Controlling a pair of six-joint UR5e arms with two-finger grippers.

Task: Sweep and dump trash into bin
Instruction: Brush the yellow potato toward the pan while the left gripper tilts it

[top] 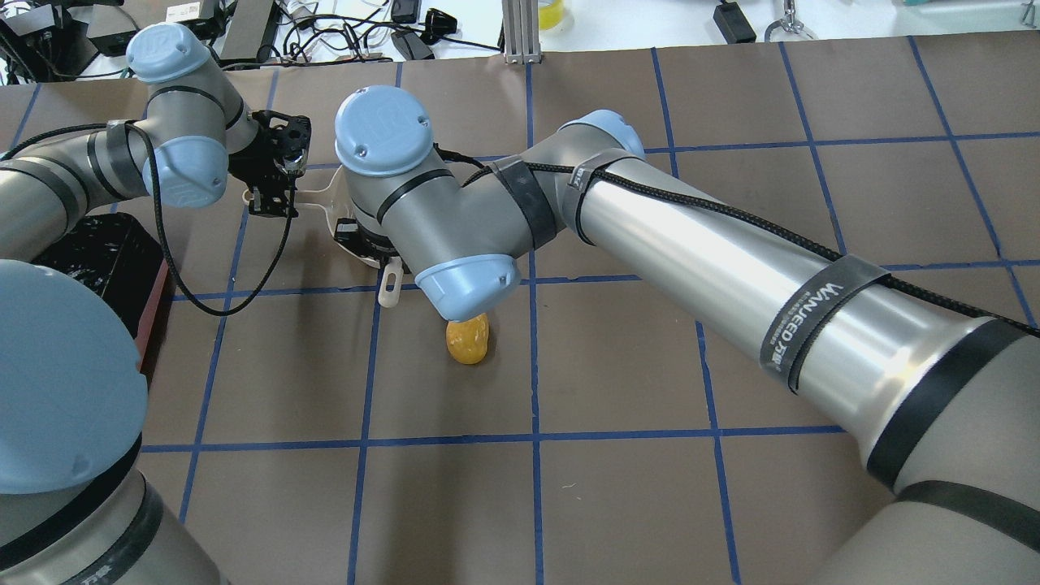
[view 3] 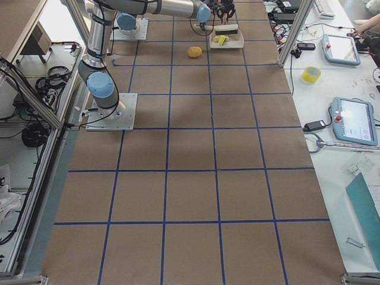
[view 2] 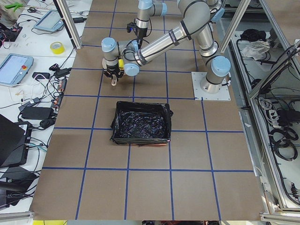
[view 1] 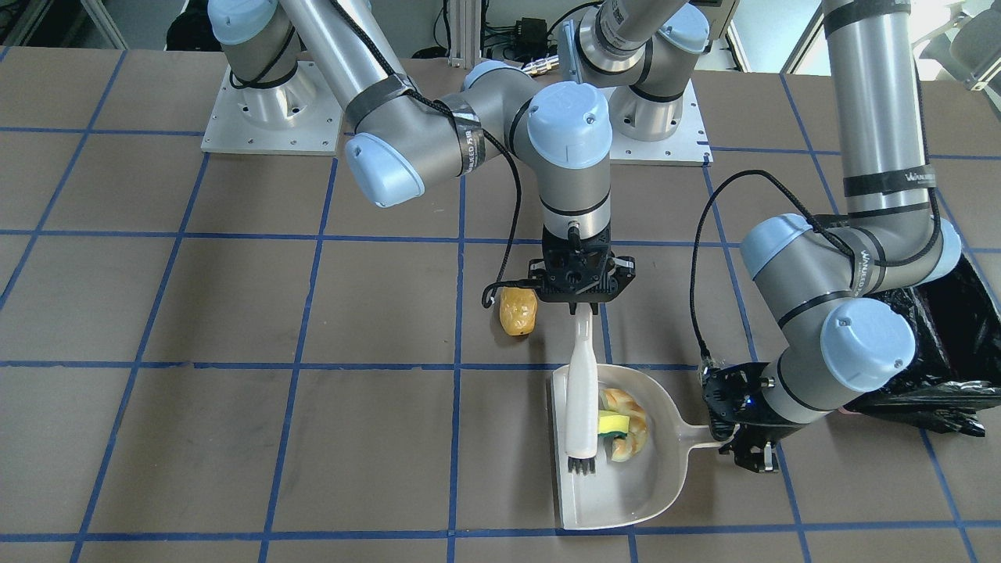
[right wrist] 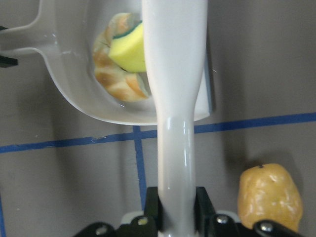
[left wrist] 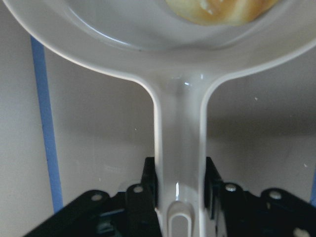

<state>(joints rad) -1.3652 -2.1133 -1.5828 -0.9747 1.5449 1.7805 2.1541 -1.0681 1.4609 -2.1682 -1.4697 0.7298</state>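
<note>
Right gripper (view 1: 579, 303): closed on the handle end of a white brush (view 1: 583, 383).
Brush: reaches from the gripper over the dustpan (view 1: 626, 500); its dark bristles (view 1: 580, 467) point down inside the pan.
Left gripper (left wrist: 180, 186): clamped on the dustpan's handle (view 1: 696, 436), one finger on each side.
Dustpan: light grey and flat on the table (view 1: 235, 438).
Yellow sponge wedge (view 1: 614, 423): inside the pan, just beside the brush and on top of the peel-like piece.
Cream crescent peel-like piece (view 1: 637, 432): inside the pan, curled partly under the sponge.
Golden-brown lump (view 1: 518, 311): on the table outside the pan, near the right gripper.
Bin (view 2: 139, 139): black-lined, on the left arm's side, well apart from the lump.
</note>
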